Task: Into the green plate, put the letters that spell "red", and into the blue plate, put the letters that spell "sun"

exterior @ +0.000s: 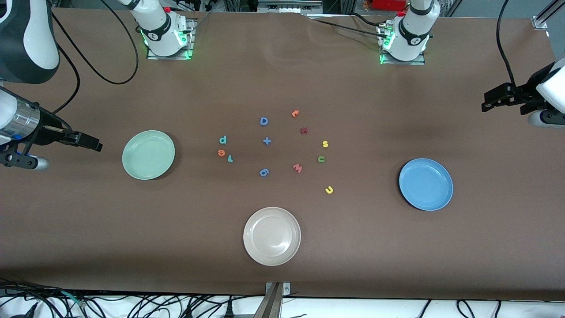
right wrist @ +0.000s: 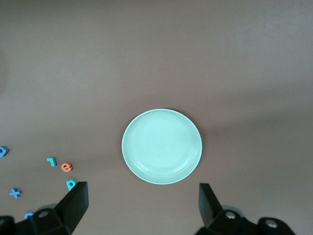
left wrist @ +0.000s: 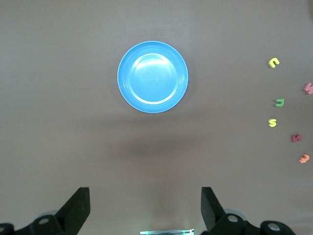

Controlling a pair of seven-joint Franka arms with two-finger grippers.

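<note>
Five stray letters [exterior: 266,141] among task letters [exterior: 325,144]

Even overhead light; soft arm shadows on table [exterior: 282,79]; sharp focus.

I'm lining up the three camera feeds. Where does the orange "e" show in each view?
Front view: the orange "e" lies between the teal "d" and teal "r", beside the green plate.
Left wrist view: not in it.
Right wrist view: the "e" lies near the picture's lower-left corner.
Shared landmark: the green plate.
</note>
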